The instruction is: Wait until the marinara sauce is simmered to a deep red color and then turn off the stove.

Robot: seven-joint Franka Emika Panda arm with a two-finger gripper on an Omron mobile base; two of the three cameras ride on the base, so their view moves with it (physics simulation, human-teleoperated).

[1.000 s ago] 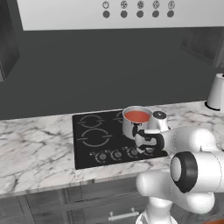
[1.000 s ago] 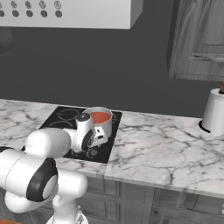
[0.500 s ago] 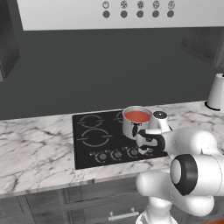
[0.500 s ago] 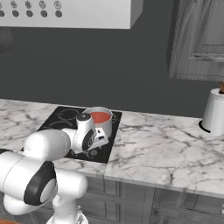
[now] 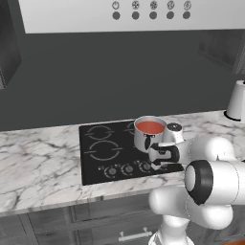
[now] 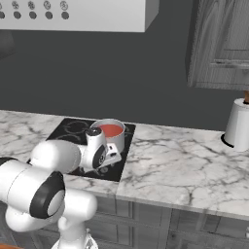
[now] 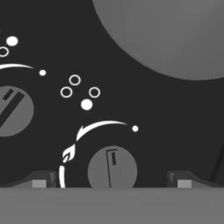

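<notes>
The marinara sauce (image 5: 150, 127) (image 6: 111, 130) is a smooth orange-red disc inside a shiny steel pot (image 5: 145, 139) on the front right burner of the stove (image 5: 103, 149) (image 6: 72, 132). My gripper (image 5: 156, 164) hangs low over the stove's front right corner, just in front of the pot. In the hand view my gripper (image 7: 111, 181) is open, its two dark fingertips (image 7: 41, 179) standing wide on either side of a round grey knob (image 7: 112, 171) without touching it. A second knob (image 7: 13, 110) lies to the left, and the pot's grey side (image 7: 175, 35) looms at the top right.
A grey hood panel (image 5: 150, 10) with round buttons hangs above the stove. A white container (image 5: 237, 100) (image 6: 238, 124) stands on the marble counter (image 5: 38, 162) (image 6: 185, 165) at the far right. Dark wood cabinets (image 6: 219, 44) hang at the upper right.
</notes>
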